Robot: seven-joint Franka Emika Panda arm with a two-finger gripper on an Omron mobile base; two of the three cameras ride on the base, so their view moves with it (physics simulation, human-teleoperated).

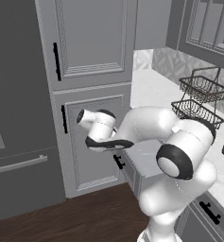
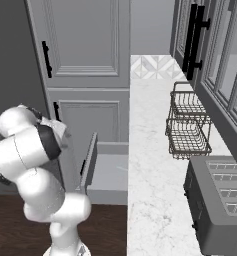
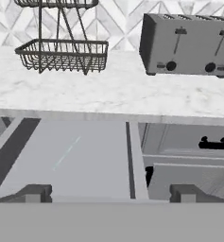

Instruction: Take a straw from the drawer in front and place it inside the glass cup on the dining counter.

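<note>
On the drawer (image 3: 94, 156) floor lies the straw (image 3: 66, 153), thin and pale, its long axis diagonal to the drawer walls. Gripper (image 3: 108, 193) fingers spread wide, holding nothing.

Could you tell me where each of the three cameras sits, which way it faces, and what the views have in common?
Left base view: behind the arm on its left, looking forward and down at the open drawer and grey cabinets; the white arm crosses from the lower right.
Right base view: behind on the right, looking along the marble counter; the arm rises at lower left.
Hand view: on the hand, looking into the drawer at the straw; the open gripper shows its tips at the bottom.
Shared: all show the drawer and wire baskets.
</note>
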